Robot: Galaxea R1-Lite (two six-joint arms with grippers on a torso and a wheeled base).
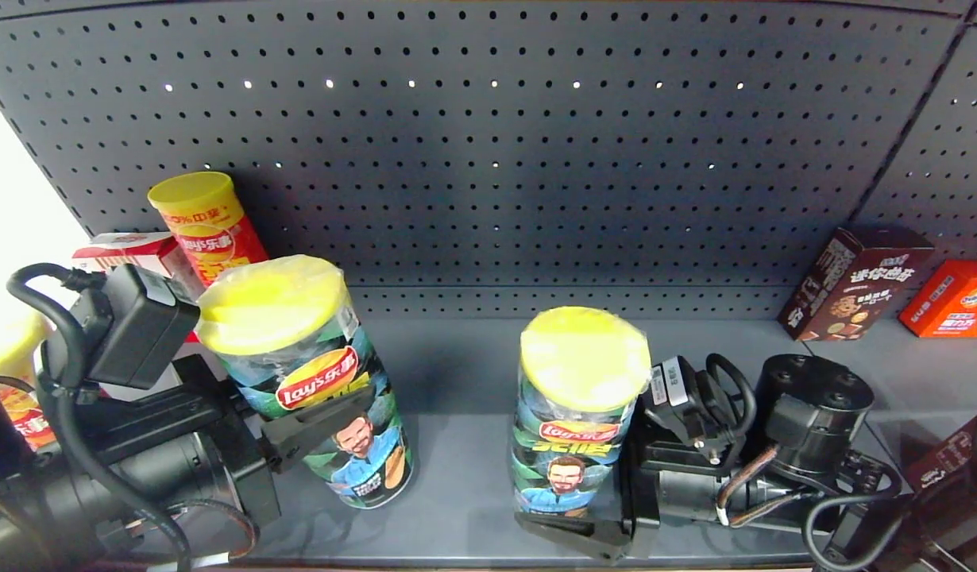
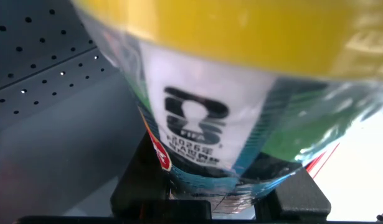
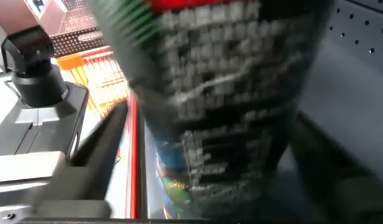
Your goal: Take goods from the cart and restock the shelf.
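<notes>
orange box (image 1: 954, 299) cut by edge; left can (image 2: 210, 124) cropped at top; right can (image 3: 216, 112) print blurred

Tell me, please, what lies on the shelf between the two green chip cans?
Nothing: in the head view, the grey shelf between the left can and the right can is bare, with the pegboard wall behind.

Two tall round chip cans, each with a yellow plastic lid and a shiny green-and-blue wrap with a red-and-yellow badge and a drawn man. Left chip can (image 1: 314, 381): leaning, lid tipped toward the left, pinched around the middle by the left gripper (image 1: 330, 429), over the left part of the dark grey metal shelf (image 1: 457, 373). Right chip can (image 1: 576, 413): almost straight up, near the middle of the shelf, low down between the open fingers of the right gripper (image 1: 572, 492). Well apart from each other. Bottoms touching the shelf or not: hard to tell.
</notes>
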